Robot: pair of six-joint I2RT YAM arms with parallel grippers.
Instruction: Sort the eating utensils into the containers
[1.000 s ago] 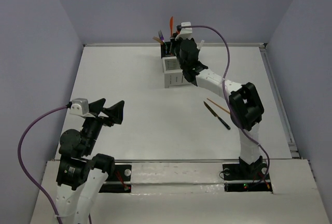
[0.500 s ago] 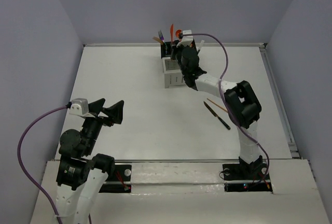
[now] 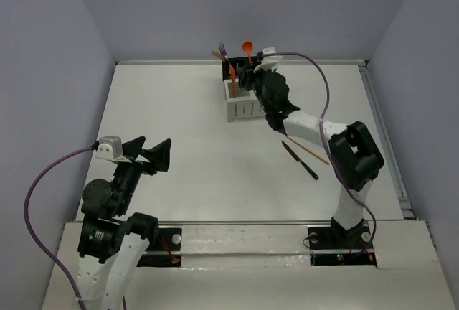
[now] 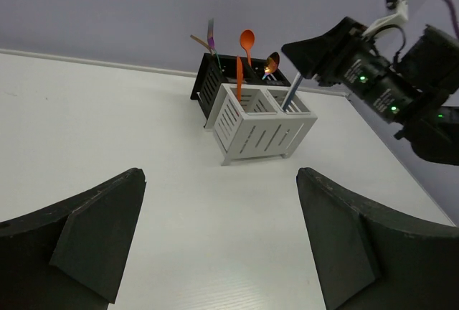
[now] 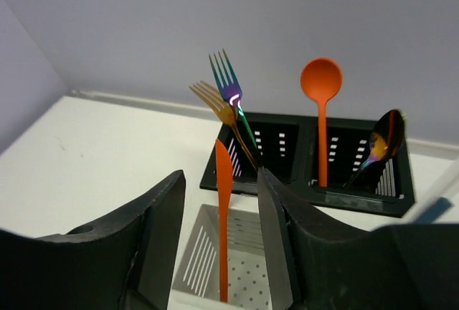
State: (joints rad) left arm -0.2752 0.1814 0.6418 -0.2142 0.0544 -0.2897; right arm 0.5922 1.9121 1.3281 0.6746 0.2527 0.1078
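Note:
The containers [image 3: 241, 103] are a joined block of white front holders and black back holders [image 5: 315, 156]. An orange knife [image 5: 224, 217] stands upright in the front-left white holder [image 5: 204, 267]. My right gripper [image 5: 219, 175] is open just above that holder, its fingertips to the right of the knife and apart from it. An orange spoon [image 5: 320, 80] and an iridescent spoon [image 5: 384, 141] stand in one black holder, an iridescent fork [image 5: 229, 87] and a gold fork [image 5: 211, 98] in the other. My left gripper [image 4: 219, 181] is open and empty near the table's front left.
A black knife [image 3: 300, 161] and an orange chopstick [image 3: 307, 148] lie on the table right of centre, under the right arm. A blue-handled utensil [image 4: 290, 95] leans in the other white holder. The back wall stands close behind the block.
The orange knife has gone down from above the block into the white holder. My right gripper has shifted right and back from it. The left arm has not moved.

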